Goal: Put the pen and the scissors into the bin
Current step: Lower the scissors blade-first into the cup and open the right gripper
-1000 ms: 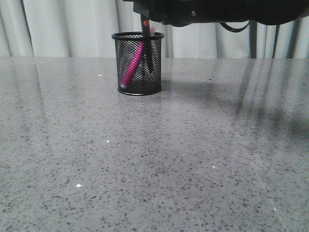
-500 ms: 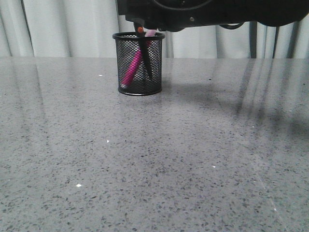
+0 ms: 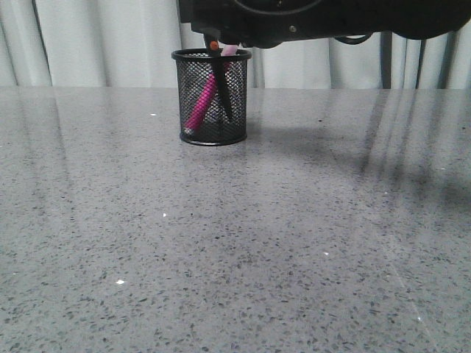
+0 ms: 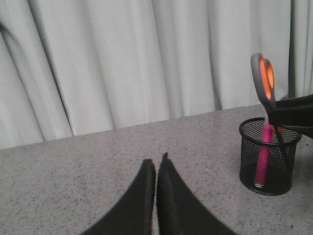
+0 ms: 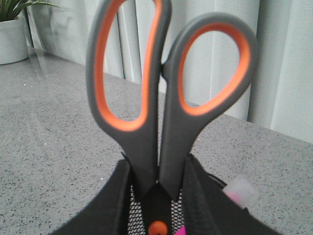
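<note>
Currently right gripper (image 5: 157, 196) clamps the grey-handled, orange-lined scissors (image 5: 161, 98) near the pivot, long axis vertical, blades down inside the black wire-mesh bin (image 3: 212, 95). Magenta pen (image 3: 201, 101) leans inside. Left gripper (image 4: 156, 171) pinched together, empty, well apart. Grey speckled table (image 3: 235, 243) spreads wide around the bin.

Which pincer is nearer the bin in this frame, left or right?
Right. The right pincer grips the scissors directly above the bin, blades already inside beside the pen. The left pincer sits closed over bare table, well off to the bin's side.
</note>
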